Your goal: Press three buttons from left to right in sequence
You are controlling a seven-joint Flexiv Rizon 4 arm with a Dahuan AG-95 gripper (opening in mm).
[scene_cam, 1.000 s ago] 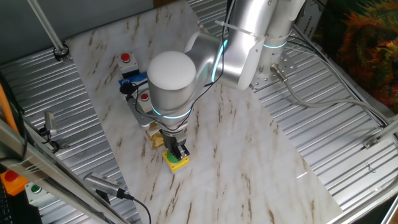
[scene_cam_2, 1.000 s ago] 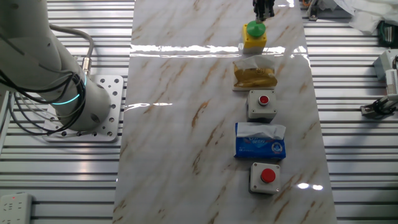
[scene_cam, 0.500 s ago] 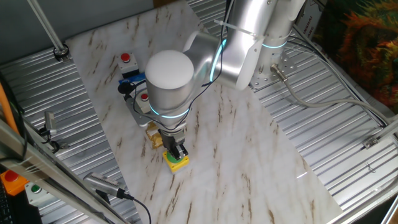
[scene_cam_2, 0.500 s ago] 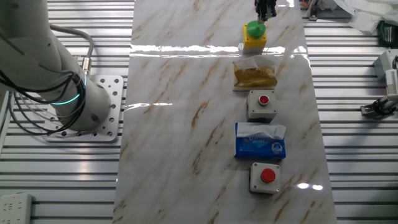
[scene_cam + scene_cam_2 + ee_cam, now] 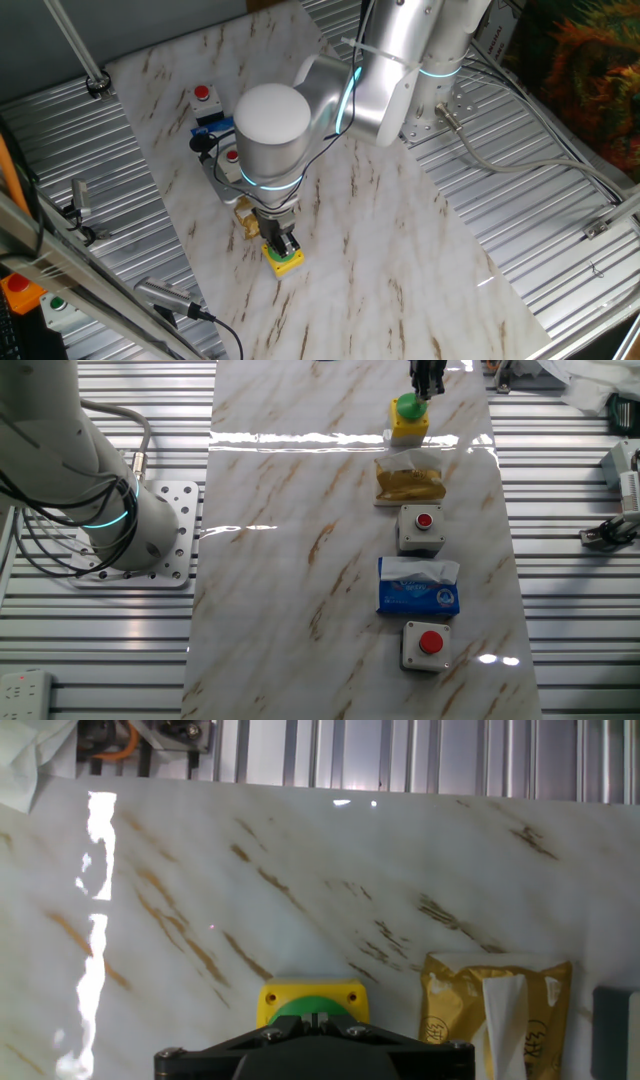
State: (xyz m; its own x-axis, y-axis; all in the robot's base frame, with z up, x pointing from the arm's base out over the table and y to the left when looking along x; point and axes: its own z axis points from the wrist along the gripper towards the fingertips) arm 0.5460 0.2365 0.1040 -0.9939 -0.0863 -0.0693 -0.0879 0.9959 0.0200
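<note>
Three button boxes stand in a row on the marble board. One grey-white box with a red cap point(image 5: 426, 645) is at one end and a second point(image 5: 420, 526) is in the middle; both also show in the one fixed view point(image 5: 204, 97) point(image 5: 232, 157). The yellow box with the green dome cap point(image 5: 409, 415) point(image 5: 285, 262) point(image 5: 300, 995) is at the other end. My gripper point(image 5: 313, 1017) point(image 5: 282, 245) point(image 5: 428, 382) is shut, fingertips together, right over the green cap. I cannot tell whether it touches the cap.
A crinkled gold foil packet point(image 5: 408, 478) point(image 5: 490, 1005) lies between the yellow box and the middle box. A blue tissue pack point(image 5: 418, 588) lies between the two grey boxes. An orange box with a red button and a grey-white box with a small green button point(image 5: 15, 290) sit off the board. Ribbed metal surrounds the board.
The arm has shifted very slightly; the shut fingertips stay over the green cap. The boxes and packets have not moved.
</note>
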